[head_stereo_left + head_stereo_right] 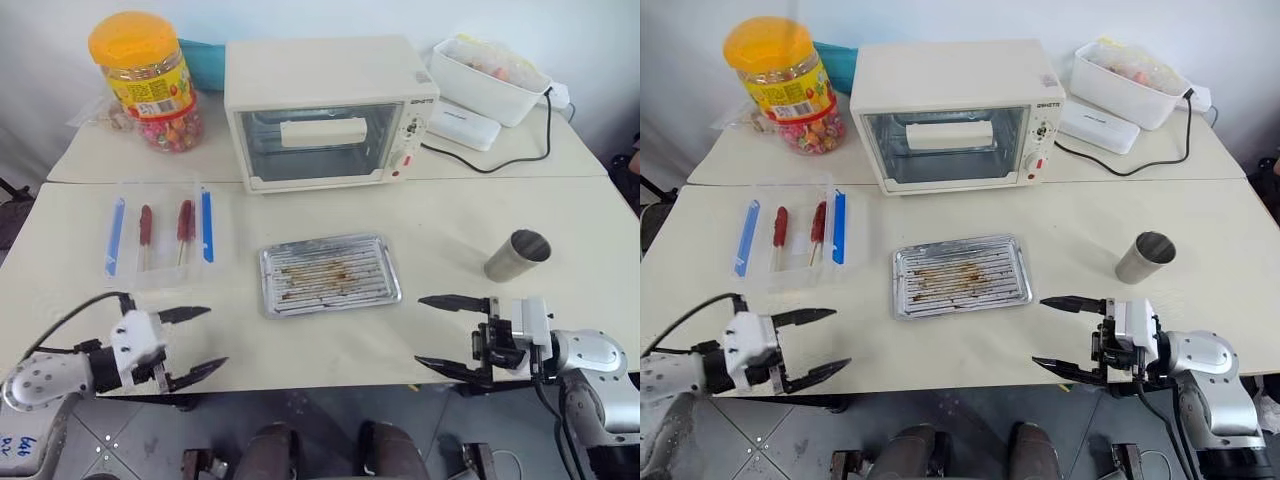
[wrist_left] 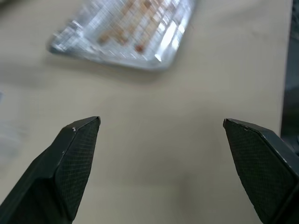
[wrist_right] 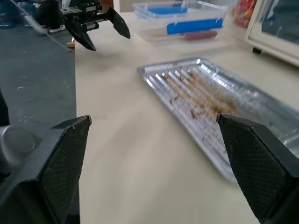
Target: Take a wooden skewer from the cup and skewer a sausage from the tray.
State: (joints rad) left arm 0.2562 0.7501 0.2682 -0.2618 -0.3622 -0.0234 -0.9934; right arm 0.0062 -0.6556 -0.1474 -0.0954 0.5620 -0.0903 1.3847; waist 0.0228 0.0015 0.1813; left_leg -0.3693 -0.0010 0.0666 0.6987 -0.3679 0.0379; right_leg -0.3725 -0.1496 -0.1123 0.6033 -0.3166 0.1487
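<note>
table, cream top: tray at centre near the front edge, ridged silver metal with brown stains, no sausage on it. cup, grey steel, to the tray's right, standing upright with its mouth up. clear box with blue clips to the tray's left, two sausages on sticks inside. left gripper at the front left edge, jaws wide, nothing held. right gripper at the front right, jaws wide, nothing held. toaster oven behind the tray.
</note>
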